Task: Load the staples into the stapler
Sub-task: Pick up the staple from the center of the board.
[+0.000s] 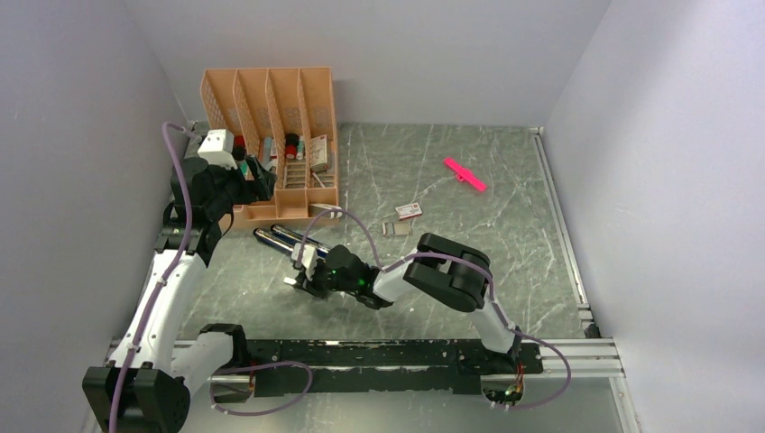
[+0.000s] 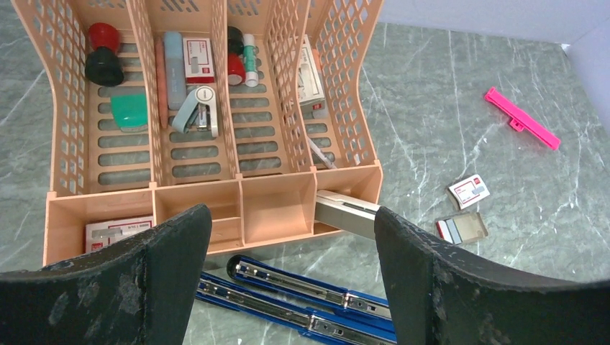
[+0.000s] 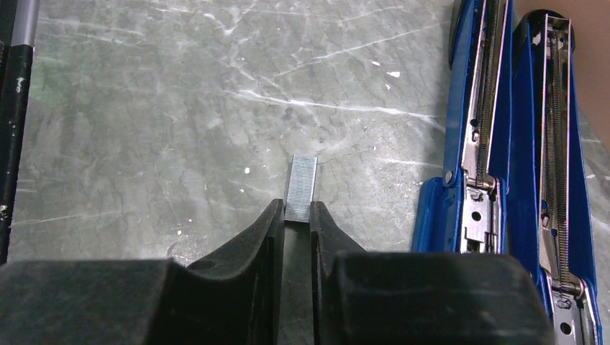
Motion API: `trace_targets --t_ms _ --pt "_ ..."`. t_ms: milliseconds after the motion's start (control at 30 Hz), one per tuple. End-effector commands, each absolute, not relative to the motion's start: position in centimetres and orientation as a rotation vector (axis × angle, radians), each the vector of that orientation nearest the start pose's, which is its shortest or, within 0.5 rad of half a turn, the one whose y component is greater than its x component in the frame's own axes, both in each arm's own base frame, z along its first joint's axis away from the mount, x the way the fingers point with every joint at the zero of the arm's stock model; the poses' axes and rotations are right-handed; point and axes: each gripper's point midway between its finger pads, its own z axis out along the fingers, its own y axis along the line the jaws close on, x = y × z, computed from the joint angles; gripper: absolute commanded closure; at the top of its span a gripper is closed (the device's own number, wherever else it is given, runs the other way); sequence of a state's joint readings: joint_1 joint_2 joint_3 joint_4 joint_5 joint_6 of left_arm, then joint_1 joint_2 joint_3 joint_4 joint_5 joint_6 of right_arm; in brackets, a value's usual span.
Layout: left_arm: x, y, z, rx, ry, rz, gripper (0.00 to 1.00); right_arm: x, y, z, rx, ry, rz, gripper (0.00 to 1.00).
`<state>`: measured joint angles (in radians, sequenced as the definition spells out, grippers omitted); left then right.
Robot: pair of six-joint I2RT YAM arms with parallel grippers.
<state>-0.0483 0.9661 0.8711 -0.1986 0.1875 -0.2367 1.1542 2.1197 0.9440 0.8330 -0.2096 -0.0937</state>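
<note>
Two blue staplers lie opened side by side on the table, both metal rails facing up, also seen from above (image 1: pixel 280 239) and under the left wrist (image 2: pixel 309 295). A short silvery strip of staples (image 3: pixel 300 188) sits just left of them. My right gripper (image 3: pixel 295 210) is shut on the strip's near end, fingertips pressed to both its sides; the rest sticks out forward, low over the table. From above, the right gripper (image 1: pixel 298 275) is beside the staplers' near ends. My left gripper (image 2: pixel 291 215) hangs wide open above the front left of the orange organiser, holding nothing.
An orange desk organiser (image 2: pixel 273 201) with several office items stands at the back left, right behind the staplers. A small pink-and-white staple box (image 2: pixel 469 191) and its open tray (image 2: pixel 464 228) lie mid-table. A pink plastic stick (image 2: pixel 521 118) lies further back right.
</note>
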Motion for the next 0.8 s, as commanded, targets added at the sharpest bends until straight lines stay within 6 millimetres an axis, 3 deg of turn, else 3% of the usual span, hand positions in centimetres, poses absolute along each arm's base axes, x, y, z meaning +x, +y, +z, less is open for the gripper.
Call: trace_targets --t_ms 0,200,400,500,600,767 --pt "34.2 -6.1 26.3 -0.042 1.847 -0.398 0.13 15.3 44.3 -7.1 -1.475 1.809 0.806 0.89" --pt "34.3 -6.1 26.3 -0.051 1.847 -0.403 0.13 15.8 46.0 -3.6 -1.461 1.715 0.846 1.00" --pt "34.3 -6.0 26.5 -0.065 1.846 -0.405 0.13 16.8 49.3 5.0 -1.400 1.525 0.912 1.00" --pt "34.3 -6.1 26.5 -0.073 1.844 -0.417 0.13 17.1 49.9 9.0 -1.395 1.450 0.913 1.00" --pt "34.3 -6.5 26.8 -0.089 1.843 -0.454 0.14 17.5 49.1 11.3 -1.381 1.425 0.870 1.00" --pt "34.7 -7.2 26.9 -0.114 1.850 -0.509 0.14 18.8 45.0 12.7 -1.322 1.471 0.819 1.00"
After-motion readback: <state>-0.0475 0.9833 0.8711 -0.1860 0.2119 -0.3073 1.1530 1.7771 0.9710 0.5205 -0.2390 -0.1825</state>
